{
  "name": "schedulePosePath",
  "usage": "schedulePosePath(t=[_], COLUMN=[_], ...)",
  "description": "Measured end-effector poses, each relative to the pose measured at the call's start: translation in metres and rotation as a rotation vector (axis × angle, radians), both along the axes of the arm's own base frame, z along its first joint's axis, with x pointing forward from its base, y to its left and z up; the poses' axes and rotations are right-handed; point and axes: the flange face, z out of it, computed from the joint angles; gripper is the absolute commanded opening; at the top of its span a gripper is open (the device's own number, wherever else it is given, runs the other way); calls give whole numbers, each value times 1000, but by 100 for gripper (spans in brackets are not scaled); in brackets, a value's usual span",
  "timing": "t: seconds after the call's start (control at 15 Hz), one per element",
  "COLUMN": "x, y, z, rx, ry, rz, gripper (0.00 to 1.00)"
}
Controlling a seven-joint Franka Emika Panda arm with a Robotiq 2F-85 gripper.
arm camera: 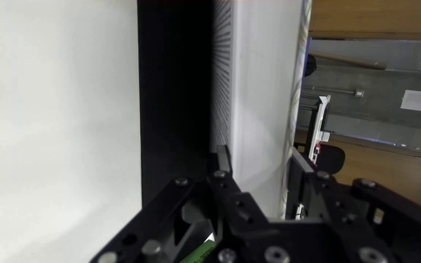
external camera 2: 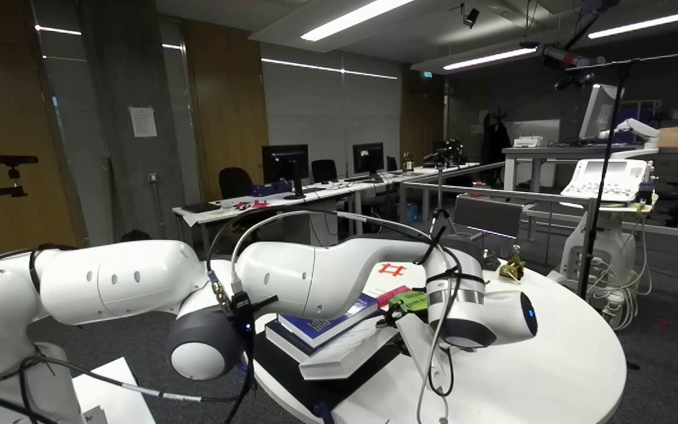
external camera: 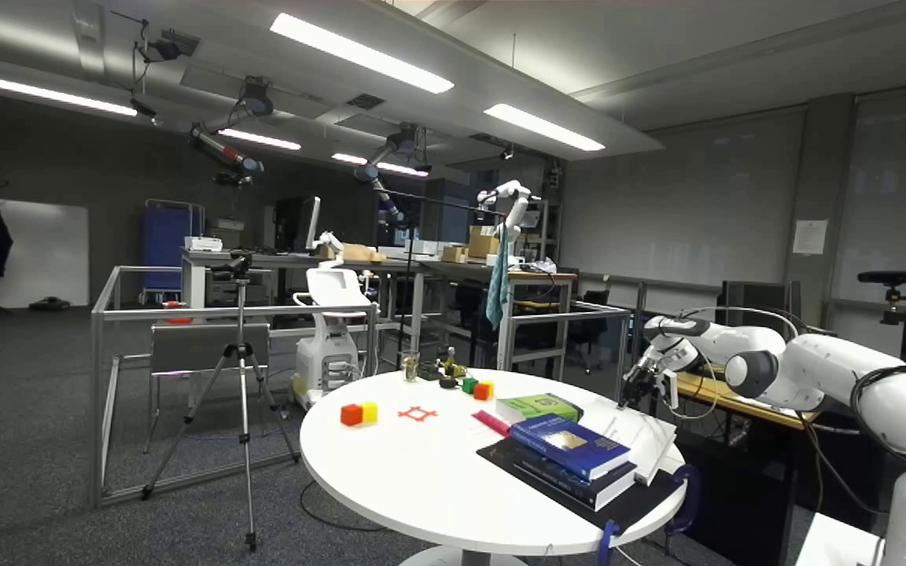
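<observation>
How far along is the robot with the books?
Looks done: the blue book lies on the dark book. In hand: the gripper straddles the edge of the white book, though I can't tell if it's squeezing. Left, maybe: putting the white book in place and letting go, since it isn't on top of the blue book. The green book isn't either.
</observation>
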Motion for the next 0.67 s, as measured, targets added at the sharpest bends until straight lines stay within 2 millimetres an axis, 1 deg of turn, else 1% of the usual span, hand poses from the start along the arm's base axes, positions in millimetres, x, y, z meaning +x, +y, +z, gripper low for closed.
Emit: schedulePosePath(t=[0.67], x=[7], y=[15], z=[-6], rx=[23], ry=[-4], rz=[20], gripper=[16])
